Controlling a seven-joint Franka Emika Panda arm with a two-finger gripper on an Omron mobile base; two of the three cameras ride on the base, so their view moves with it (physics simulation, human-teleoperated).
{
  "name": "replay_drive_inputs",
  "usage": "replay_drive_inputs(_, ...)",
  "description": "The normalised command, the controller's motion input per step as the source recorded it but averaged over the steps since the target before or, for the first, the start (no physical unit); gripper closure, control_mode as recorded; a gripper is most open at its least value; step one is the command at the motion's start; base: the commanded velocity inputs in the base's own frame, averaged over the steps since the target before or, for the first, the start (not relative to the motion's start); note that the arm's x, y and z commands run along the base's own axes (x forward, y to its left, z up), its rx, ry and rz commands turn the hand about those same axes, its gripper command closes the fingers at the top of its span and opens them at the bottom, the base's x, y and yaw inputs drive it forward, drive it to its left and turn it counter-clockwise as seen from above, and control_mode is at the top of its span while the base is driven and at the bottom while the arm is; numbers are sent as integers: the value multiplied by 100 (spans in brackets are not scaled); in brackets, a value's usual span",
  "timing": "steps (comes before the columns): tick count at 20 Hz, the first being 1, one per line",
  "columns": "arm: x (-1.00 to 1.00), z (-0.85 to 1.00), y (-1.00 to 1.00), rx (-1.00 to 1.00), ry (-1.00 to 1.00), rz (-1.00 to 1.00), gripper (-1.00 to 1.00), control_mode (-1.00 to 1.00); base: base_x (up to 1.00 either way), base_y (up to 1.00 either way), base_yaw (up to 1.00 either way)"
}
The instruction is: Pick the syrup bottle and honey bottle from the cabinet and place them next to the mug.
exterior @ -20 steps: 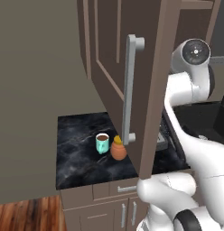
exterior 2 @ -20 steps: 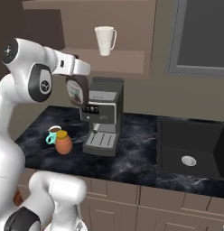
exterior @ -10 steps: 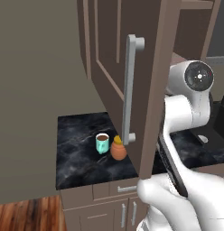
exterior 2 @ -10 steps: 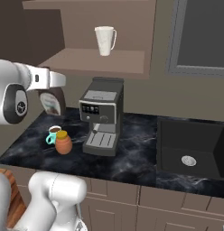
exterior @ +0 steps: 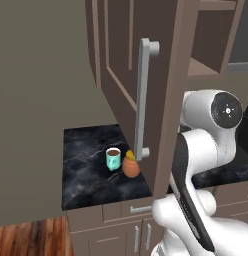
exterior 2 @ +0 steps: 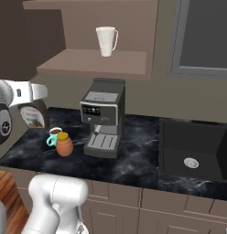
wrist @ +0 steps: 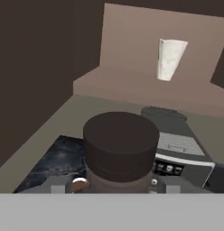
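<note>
My gripper [exterior 2: 34,106] is shut on the syrup bottle [exterior 2: 33,116], a dark brown bottle with a red-and-white label, held in the air just left of and above the mug. In the hand view its dark cap [wrist: 120,143] sits between the fingers. The teal mug [exterior 2: 54,135] [exterior: 113,158] stands on the black counter, holding dark liquid. The squat orange honey bottle [exterior 2: 64,144] [exterior: 130,165] stands right beside it, touching or nearly so. The cabinet door [exterior: 163,75] hangs open with its long grey handle [exterior: 142,100].
A grey coffee machine [exterior 2: 104,116] [wrist: 177,149] stands on the counter right of the mug. A white cup [exterior 2: 106,41] [wrist: 170,58] sits on the shelf above it. A dark sink [exterior 2: 193,151] lies at the right. The open door overhangs the counter's front.
The arm has swung left and a little down with the syrup bottle, from in front of the coffee machine to above the counter left of the mug.
</note>
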Motion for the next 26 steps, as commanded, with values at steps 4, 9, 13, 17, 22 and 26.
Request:
replay_drive_inputs(4,-12,-25,24,-5,0,10,100,-100,0,0,0)
replay_drive_inputs(9,-7,-32,20,-6,0,8,100,-100,0,0,0)
replay_drive_inputs(13,0,-4,-10,-1,-2,9,100,-100,0,0,0)
replay_drive_inputs(17,0,0,-27,0,-2,9,100,-100,0,0,0)
replay_drive_inputs(22,-2,0,-1,0,0,25,100,-100,0,0,0)
replay_drive_inputs(26,0,0,8,0,0,37,100,-100,0,0,0)
